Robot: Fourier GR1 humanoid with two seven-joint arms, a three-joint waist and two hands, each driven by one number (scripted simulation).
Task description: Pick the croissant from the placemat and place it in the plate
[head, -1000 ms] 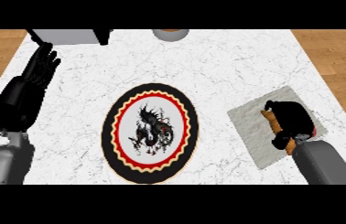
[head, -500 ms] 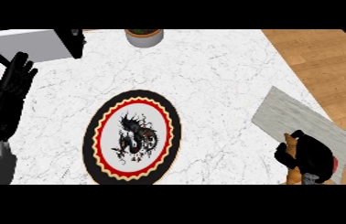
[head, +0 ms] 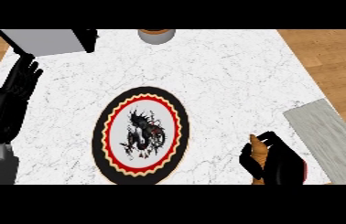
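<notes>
Between plate and placemat, right hand clasps croissant; left hand rests open.

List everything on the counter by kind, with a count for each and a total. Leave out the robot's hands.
Plate: 1
Croissant, held in the right hand: 1
Grey placemat: 1
Round container at the far edge: 1
Grey box at the far left corner: 1
Red bell pepper, mostly hidden behind the right hand: 1
Total: 6
</notes>
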